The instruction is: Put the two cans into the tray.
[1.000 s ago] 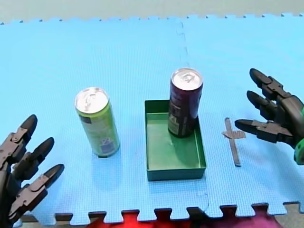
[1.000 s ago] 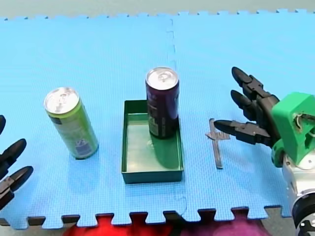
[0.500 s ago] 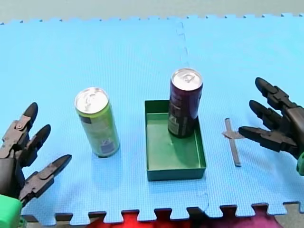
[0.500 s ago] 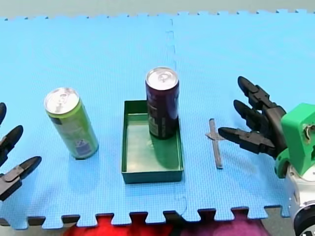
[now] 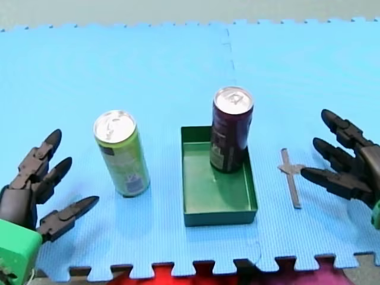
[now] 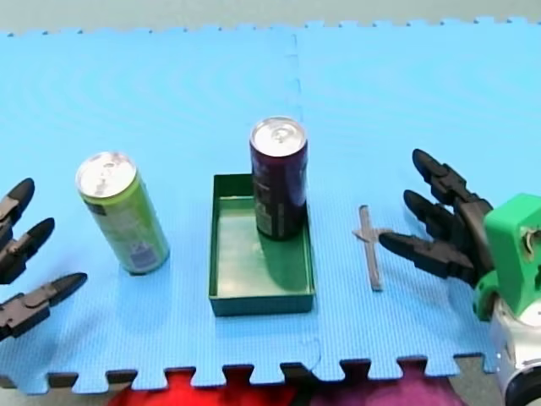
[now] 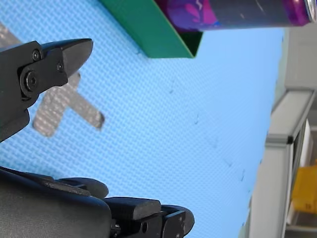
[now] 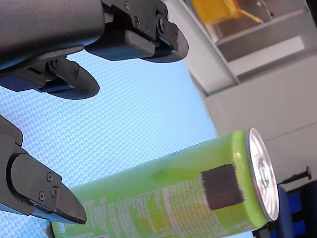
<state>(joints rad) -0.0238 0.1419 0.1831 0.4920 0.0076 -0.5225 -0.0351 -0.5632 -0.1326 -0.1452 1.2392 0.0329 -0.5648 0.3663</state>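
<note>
Purple can (image 5: 231,133) is standing upright at the far end of the green tray (image 5: 219,199), while the green can (image 5: 122,154) is upright out on the blue foam mat (image 5: 148,71), left of the tray and not touching it. My left robot hand (image 5: 38,187) is wide and holding nothing at the near left, apart from the green can, and my right robot hand (image 5: 350,166) is wide and empty too, just right of the grey tape mark (image 5: 291,178)

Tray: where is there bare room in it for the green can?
In the tray, the near half, between the purple can and the front wall, is bare. The far end is crowded by that can.
</note>
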